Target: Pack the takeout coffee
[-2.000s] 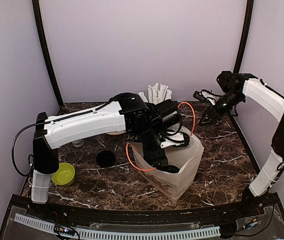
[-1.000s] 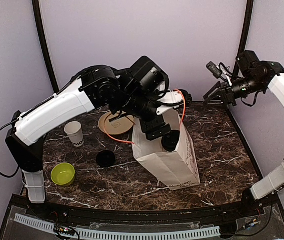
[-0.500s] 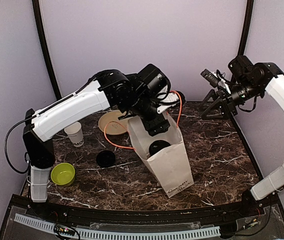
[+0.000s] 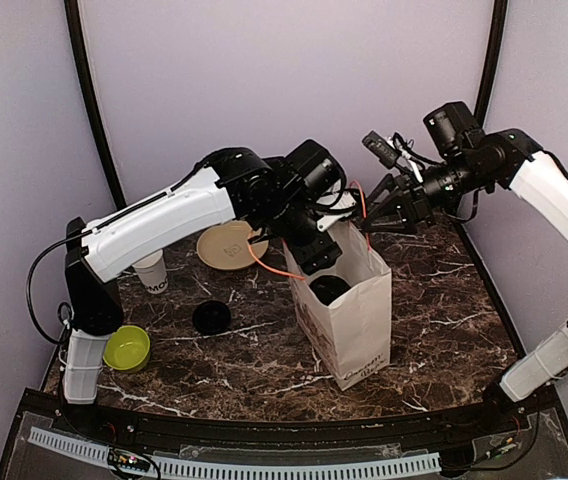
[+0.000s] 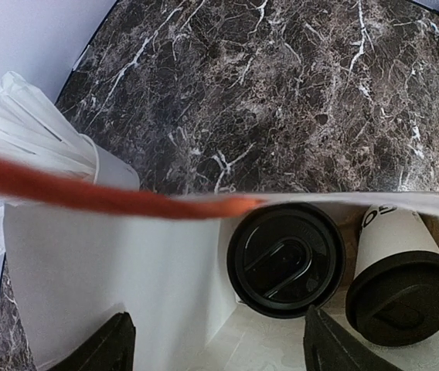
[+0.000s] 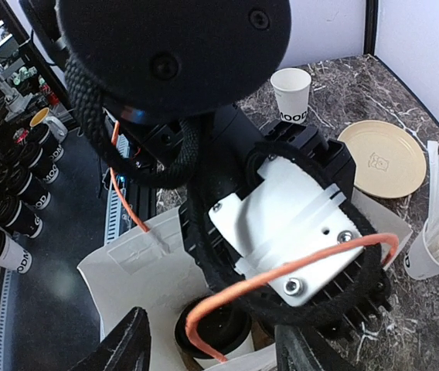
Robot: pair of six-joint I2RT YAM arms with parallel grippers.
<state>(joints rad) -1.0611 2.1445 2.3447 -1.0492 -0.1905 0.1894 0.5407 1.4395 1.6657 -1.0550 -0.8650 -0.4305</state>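
Takeout coffee cups (image 5: 285, 259), two small white paper ones with round black plastic lids, stand side by side inside the white paper bag (image 5: 111, 263), directly under the left gripper (image 5: 218, 340), whose jaws are spread wide around nothing. Two orange cord handles are attached at the bag's rim. The right gripper (image 4: 386, 215) hovers just behind the bag, fingers parted and empty. Around the bag on the dark marble table (image 4: 444, 320) sit a white cup of wrapped straws (image 5: 26, 116), a tan round plate (image 4: 226, 243), a lidless printed cup (image 4: 149, 270), a loose black lid (image 4: 211, 317) and a lime-green bowl (image 4: 126, 347).
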